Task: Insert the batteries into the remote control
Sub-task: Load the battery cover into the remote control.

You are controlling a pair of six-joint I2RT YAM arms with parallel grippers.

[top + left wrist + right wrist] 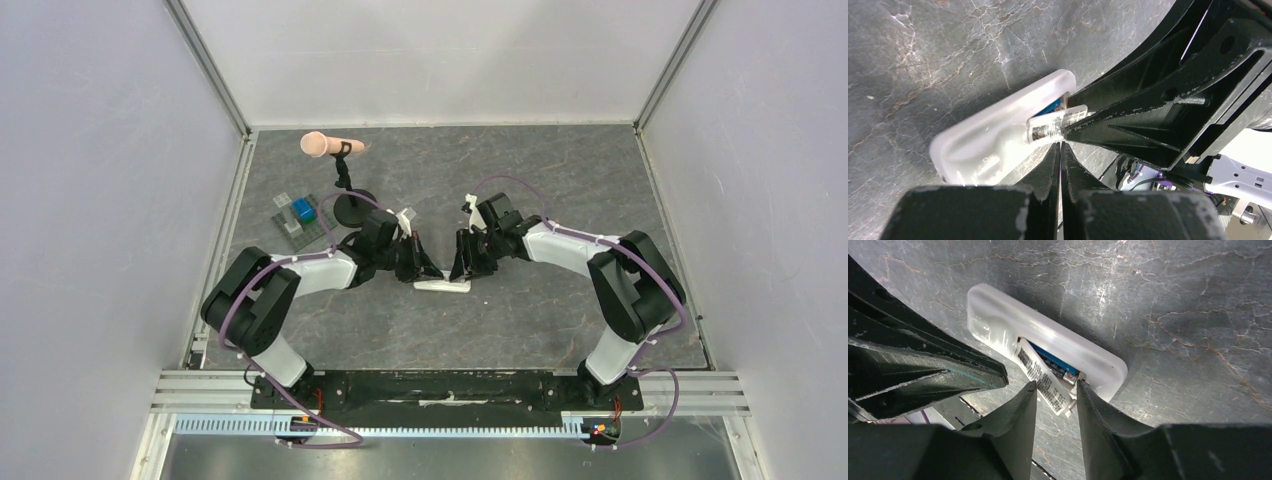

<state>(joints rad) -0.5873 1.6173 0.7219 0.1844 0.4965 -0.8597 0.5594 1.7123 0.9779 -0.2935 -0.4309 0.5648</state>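
Observation:
The white remote control point(443, 286) lies face down mid-table with its battery bay open. A blue battery point(1055, 364) lies in the bay point(1052, 105). The battery point(1043, 377) cover, with a printed label and a small tab at its end, slants up out of the bay point(1058, 122). My right gripper point(1056, 386) is open, its fingertips on either side of the battery cover's raised end. My left gripper point(1060, 145) is shut with nothing in it, its tips just below the slanted battery cover. In the top view the left gripper point(428, 268) and the right gripper point(458, 268) meet over the remote.
A pink microphone point(330, 145) on a black stand and a blue toy brick point(303, 212) on a grey plate sit at the back left. Grey walls enclose the dark stone-patterned tabletop point(560, 320) on three sides.

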